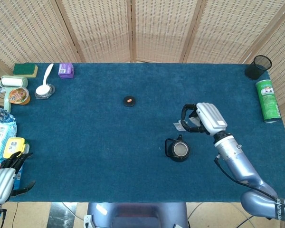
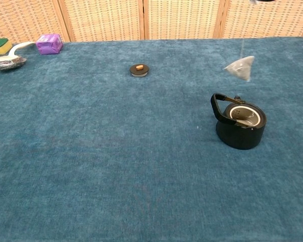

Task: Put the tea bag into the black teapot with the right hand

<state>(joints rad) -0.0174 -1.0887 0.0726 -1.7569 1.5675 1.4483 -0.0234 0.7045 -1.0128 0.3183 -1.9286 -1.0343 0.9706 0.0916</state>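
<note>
The black teapot [image 1: 177, 149] [image 2: 240, 125] stands lidless on the blue cloth, its handle raised on its left side. My right hand [image 1: 203, 118] hovers up and to the right of it and pinches the string of the tea bag. The small white pyramid tea bag [image 2: 239, 68] [image 1: 179, 126] hangs in the air above the pot in the chest view, swung a little sideways; that view shows only its string running off the top edge. My left hand [image 1: 4, 180] rests at the table's near left corner, fingers apart, holding nothing.
The pot's lid [image 1: 129, 101] [image 2: 139, 69] lies at mid-table. At the far left stand a purple box [image 1: 65, 70], a spoon on a dish [image 1: 44, 88] and a green sponge [image 1: 25, 69]. A green can [image 1: 268, 100] lies and a black mesh cup [image 1: 258, 67] stands at the right edge.
</note>
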